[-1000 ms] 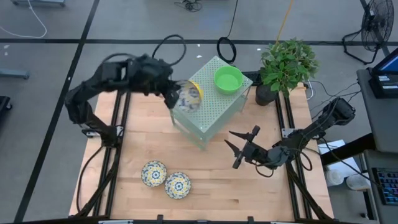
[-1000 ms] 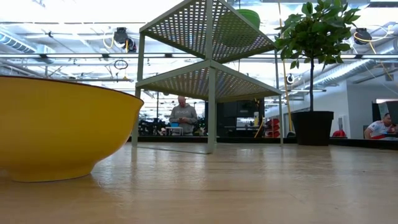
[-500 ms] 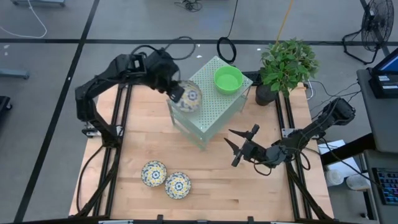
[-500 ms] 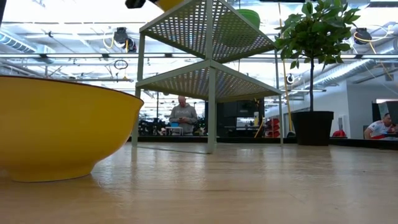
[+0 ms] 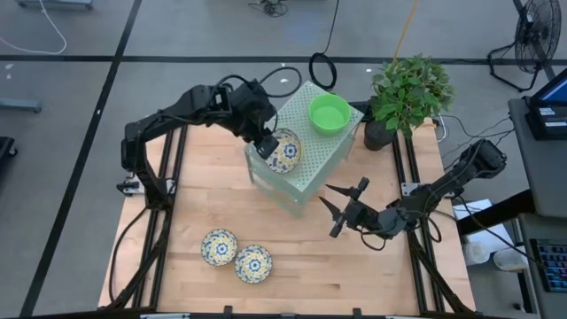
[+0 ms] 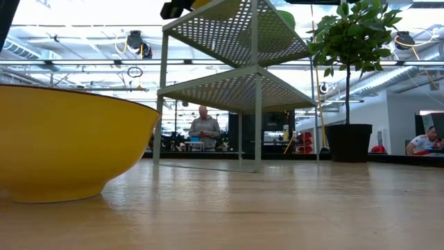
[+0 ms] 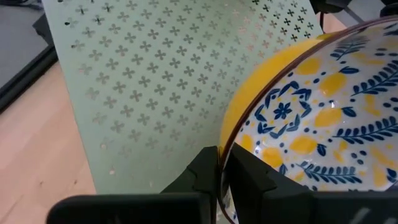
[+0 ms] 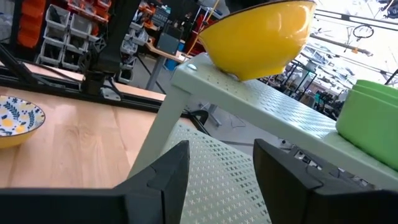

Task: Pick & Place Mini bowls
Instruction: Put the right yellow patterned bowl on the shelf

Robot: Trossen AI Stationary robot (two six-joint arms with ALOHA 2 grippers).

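The left gripper is pinched shut on the rim of a floral mini bowl, one finger inside the lip and one outside, as the left wrist view shows, with the bowl over the top of the pale-green perforated shelf. From the right wrist view its yellow underside appears to touch the shelf's top near the corner; whether its full weight rests there cannot be told. Farther along the shelf top, towards the potted plant, sits bright green bowl ware, seemingly a nested stack, well apart from the held bowl. Two more floral mini bowls lie side by side, just about touching, on the wooden table in front of the shelf, away from the plant. The right gripper waits above the table beside the shelf's front corner, fingers partly open and holding nothing. These bowls look stiff, light and glazed, so probably slippery and liable to chip if dropped or knocked on the metal. A rim pinch like this one is likely the only workable hold, and release should come only once the base sits flat, clear of the shelf edge.
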